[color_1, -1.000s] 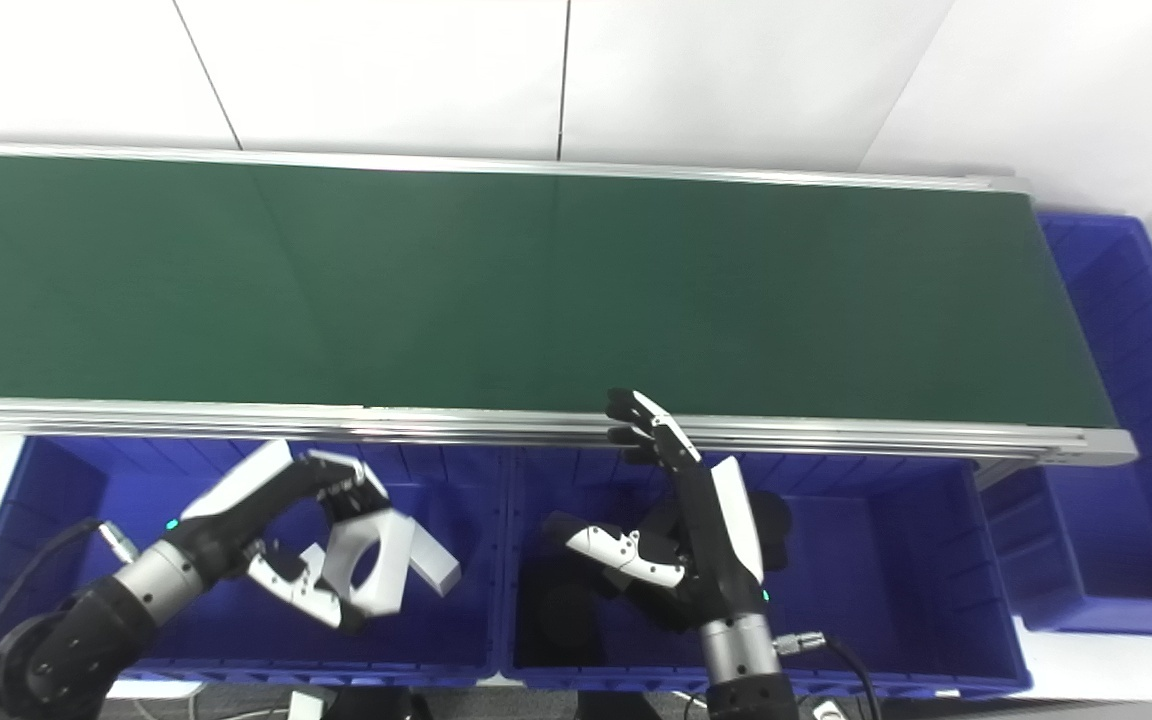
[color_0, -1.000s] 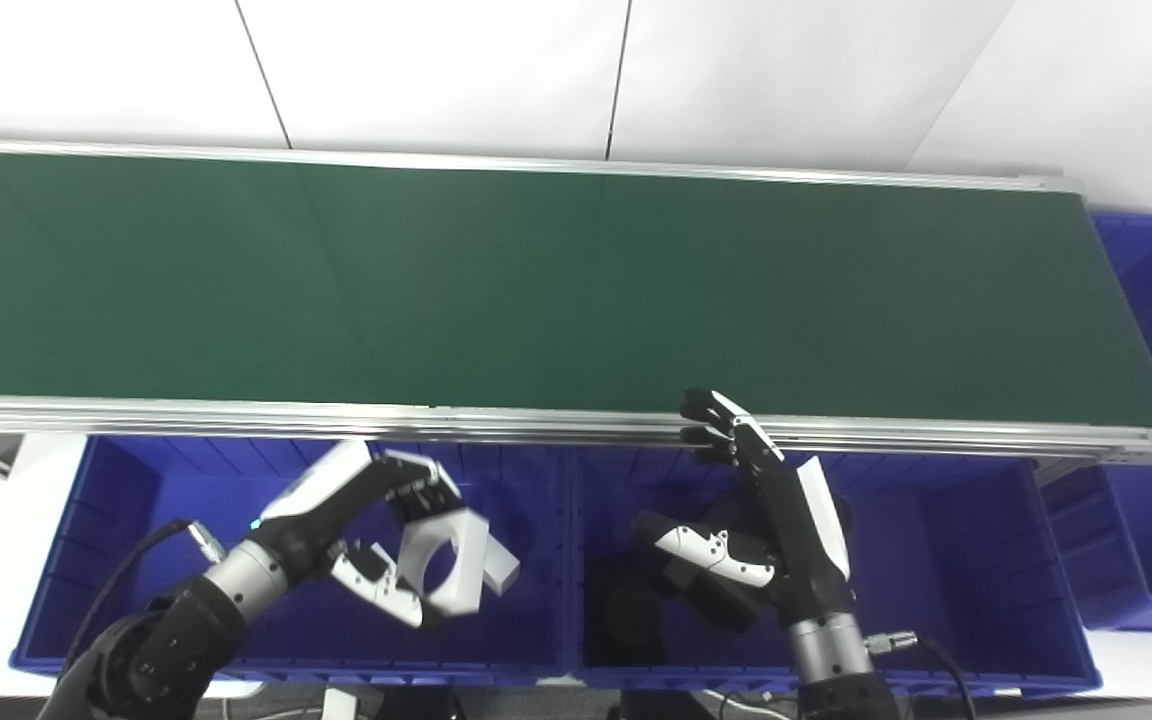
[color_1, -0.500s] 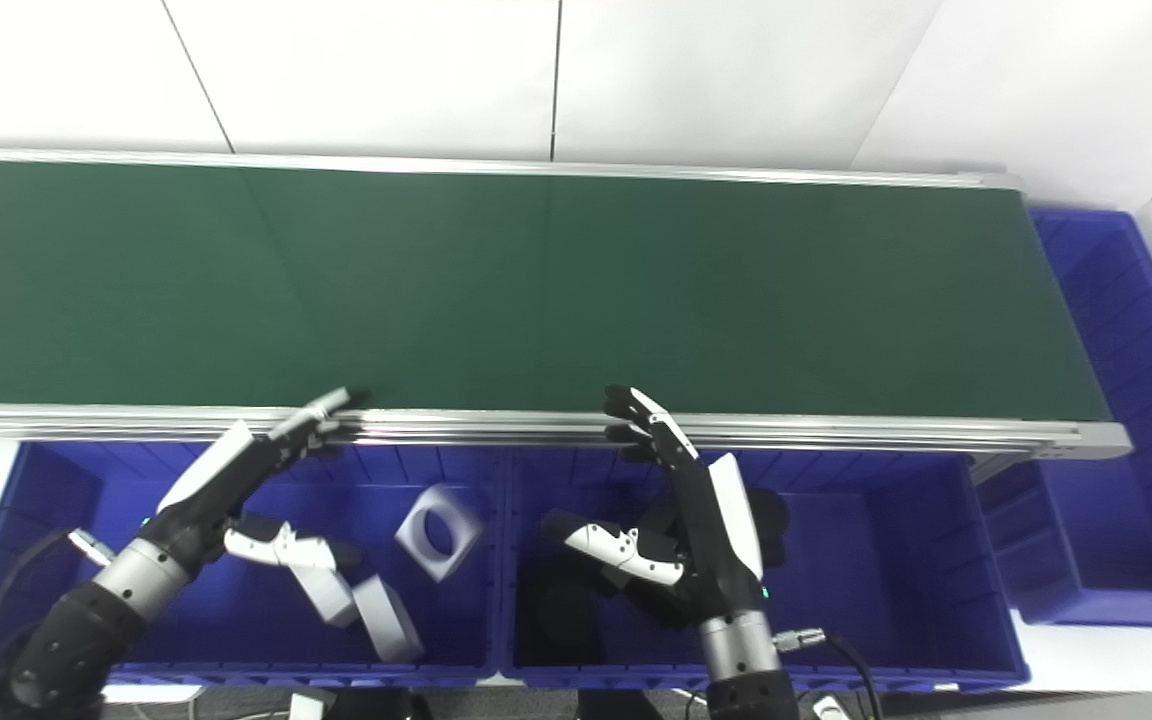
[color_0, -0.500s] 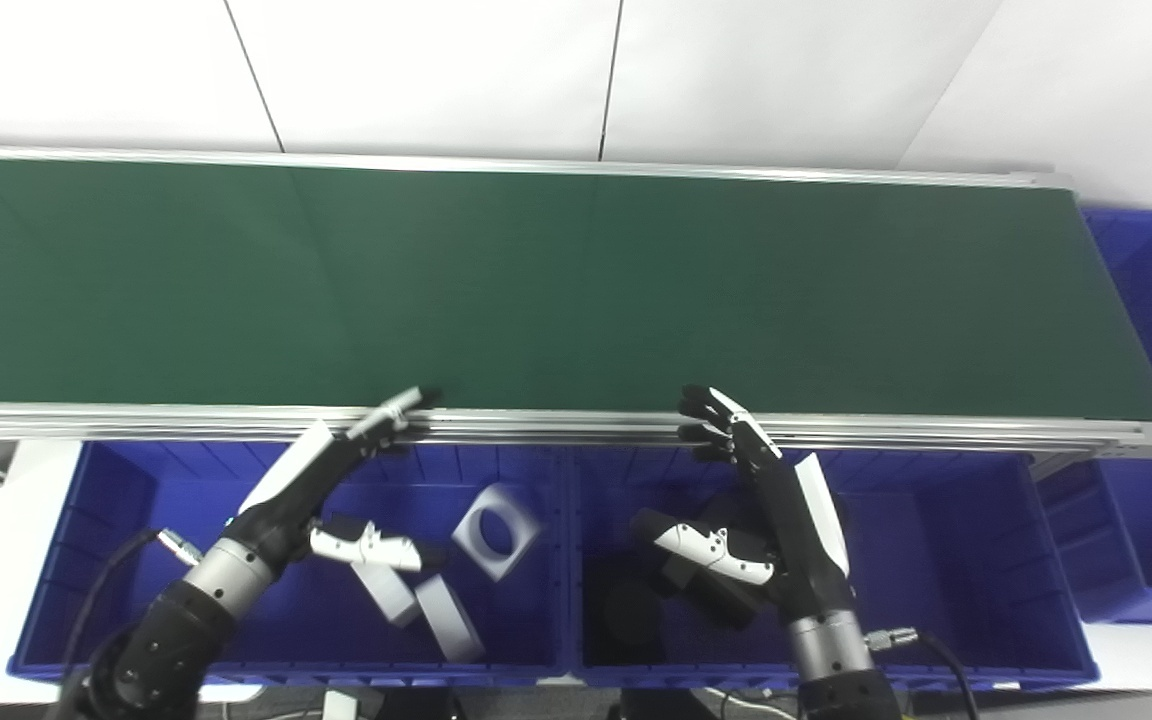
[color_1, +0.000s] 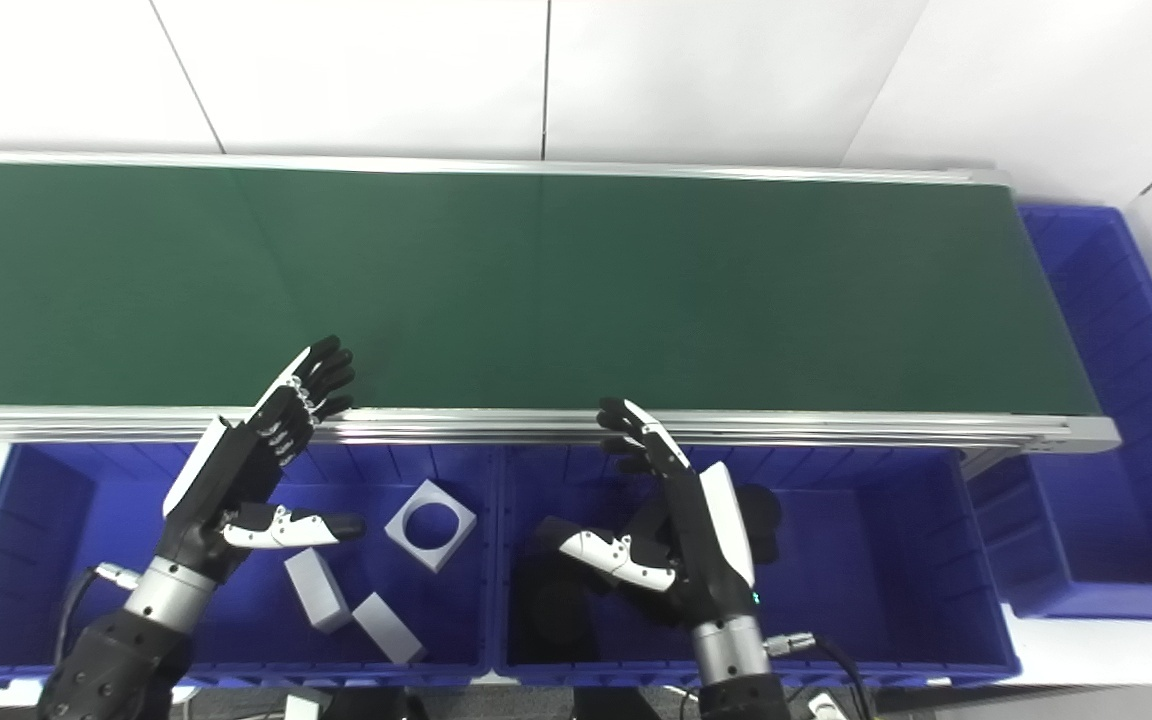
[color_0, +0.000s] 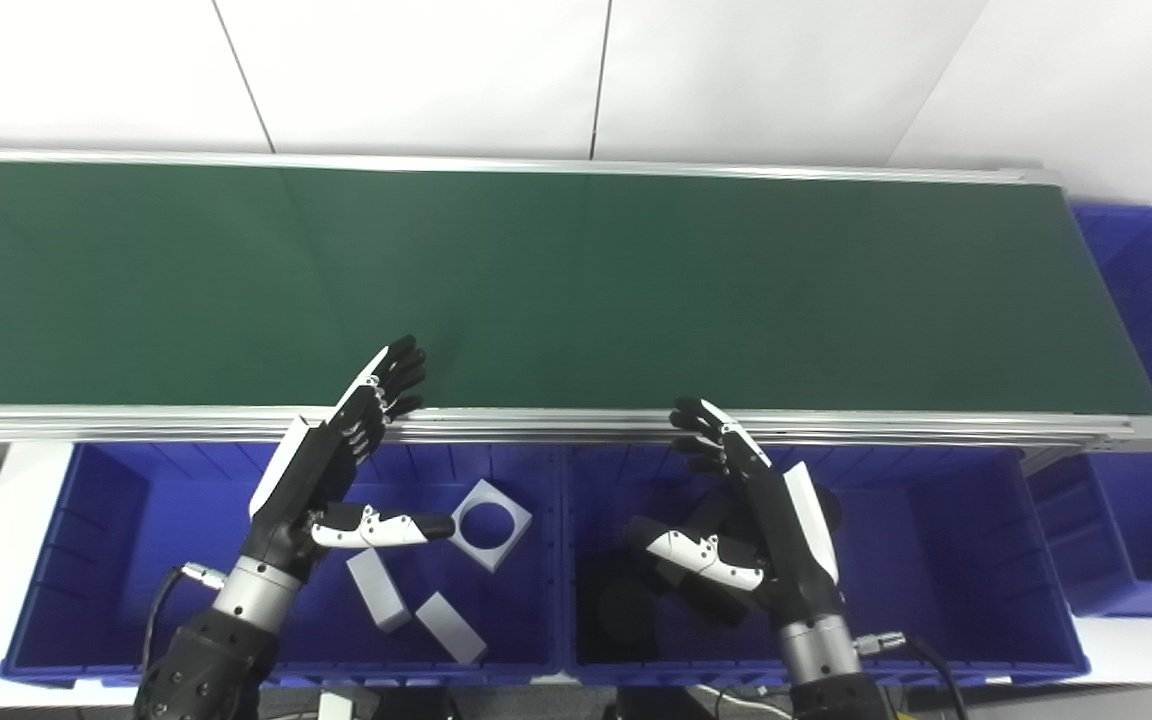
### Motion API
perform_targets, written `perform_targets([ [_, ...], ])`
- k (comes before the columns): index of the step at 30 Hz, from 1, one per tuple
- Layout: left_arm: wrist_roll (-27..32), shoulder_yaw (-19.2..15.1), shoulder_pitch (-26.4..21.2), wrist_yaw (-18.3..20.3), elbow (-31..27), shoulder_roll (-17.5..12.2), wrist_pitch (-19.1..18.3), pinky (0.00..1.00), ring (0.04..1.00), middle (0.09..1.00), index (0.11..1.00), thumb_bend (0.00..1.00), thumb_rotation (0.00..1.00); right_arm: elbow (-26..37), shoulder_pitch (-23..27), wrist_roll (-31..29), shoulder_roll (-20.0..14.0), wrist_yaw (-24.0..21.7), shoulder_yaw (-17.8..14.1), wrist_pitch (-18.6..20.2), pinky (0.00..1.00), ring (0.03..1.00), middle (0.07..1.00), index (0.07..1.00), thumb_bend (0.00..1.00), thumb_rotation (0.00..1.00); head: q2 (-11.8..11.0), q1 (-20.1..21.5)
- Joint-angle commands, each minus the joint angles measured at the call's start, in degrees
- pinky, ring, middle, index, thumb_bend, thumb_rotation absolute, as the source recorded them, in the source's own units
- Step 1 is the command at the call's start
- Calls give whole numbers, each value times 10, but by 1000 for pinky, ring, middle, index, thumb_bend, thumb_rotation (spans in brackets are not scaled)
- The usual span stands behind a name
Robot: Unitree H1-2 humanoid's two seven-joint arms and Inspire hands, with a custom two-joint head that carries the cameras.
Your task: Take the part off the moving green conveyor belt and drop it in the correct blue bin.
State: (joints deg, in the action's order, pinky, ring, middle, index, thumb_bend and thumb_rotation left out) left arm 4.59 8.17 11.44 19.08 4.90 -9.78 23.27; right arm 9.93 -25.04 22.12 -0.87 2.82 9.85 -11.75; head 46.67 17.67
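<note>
From the left eye view, the left hand [color_0: 336,470] is rising at lower left of the frame, released and grasping nothing, its fingertips [color_0: 398,362] reaching over the near rail onto the green conveyor belt [color_0: 576,280]. The grey square part with a round hole [color_0: 491,510] is lying flat in the left blue bin [color_0: 116,560], just right of the hand's outstretched thumb and apart from it. Two grey blocks [color_0: 378,590] are resting in the same bin, below the thumb.

The right hand [color_0: 756,510] is hanging at lower centre, fingers spread and empty, over the middle blue bin [color_0: 956,560], where dark parts [color_0: 626,610] are sitting beneath it, their shapes hard to make out.

From the right eye view, the holed part [color_1: 430,511] is lying at the left bin's right end, near the dividing wall, with the blocks [color_1: 316,590] lower left of it. A third blue bin [color_1: 1096,420] is standing at the right edge, past the belt's end; its contents cannot be seen.
</note>
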Motion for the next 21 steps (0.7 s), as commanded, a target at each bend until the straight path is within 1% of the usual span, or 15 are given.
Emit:
perform_targets([
  [1, 14, -1, -7, 7, -5, -5, 31, 893, 939, 945, 936, 933, 216, 7, 1, -2, 3, 11, 4, -29, 705, 752, 810, 845, 735, 444, -7, 7],
  [2, 16, -2, -7, 9, -4, -5, 33, 894, 941, 947, 936, 934, 214, 5, 1, 0, 3, 12, 6, -29, 704, 751, 809, 845, 734, 443, -13, 10],
  [3, 18, -2, -7, 10, -2, -6, 33, 890, 938, 947, 934, 939, 207, 3, 2, 2, 3, 13, 7, -28, 704, 752, 809, 847, 731, 444, -14, 10],
  [4, 19, -4, -6, 12, -1, -6, 34, 886, 933, 943, 932, 942, 204, 3, 1, 5, 2, 15, 8, -28, 704, 751, 808, 847, 727, 439, -21, 9],
  [5, 20, -5, -5, 13, 0, -5, 35, 882, 928, 940, 929, 945, 203, 2, 1, 7, 2, 16, 9, -28, 703, 750, 808, 847, 723, 433, -21, 9],
  [6, 19, -7, -4, 15, 1, -4, 35, 880, 925, 937, 928, 944, 203, 0, 0, 10, 1, 18, 9, -31, 703, 750, 808, 847, 720, 431, -28, 7],
  [7, 19, -9, -4, 17, 3, -3, 36, 876, 920, 931, 927, 942, 204, -2, 0, 13, 0, 20, 10, -34, 702, 751, 808, 846, 716, 430, -28, 7],
  [8, 15, -12, -4, 18, 4, -1, 36, 874, 917, 929, 926, 941, 204, -4, -1, 13, -1, 22, 10, -36, 702, 752, 808, 846, 714, 429, -36, 4],
  [11, 5, -17, -2, 20, 7, 3, 36, 860, 903, 917, 918, 933, 215, -8, -3, 14, 0, 25, 9, -38, 708, 757, 812, 847, 705, 424, -49, -5],
  [12, 5, -19, -1, 22, 8, 4, 36, 858, 901, 914, 914, 934, 211, -10, -3, 13, -1, 26, 9, -40, 708, 759, 814, 846, 701, 418, -50, -6],
  [13, 4, -22, -1, 23, 10, 7, 36, 858, 898, 909, 909, 935, 214, -14, -3, 14, -2, 29, 9, -44, 707, 758, 813, 846, 698, 416, -58, -12],
  [16, 1, -28, 0, 26, 15, 13, 36, 858, 896, 905, 904, 935, 221, -20, -4, 13, -5, 35, 10, -52, 708, 758, 812, 845, 692, 410, -60, -15],
  [21, -1, -33, 1, 32, 19, 17, 37, 867, 903, 912, 900, 927, 225, -20, -5, 9, -7, 36, 11, -53, 715, 765, 826, 851, 668, 396, -61, -17],
])
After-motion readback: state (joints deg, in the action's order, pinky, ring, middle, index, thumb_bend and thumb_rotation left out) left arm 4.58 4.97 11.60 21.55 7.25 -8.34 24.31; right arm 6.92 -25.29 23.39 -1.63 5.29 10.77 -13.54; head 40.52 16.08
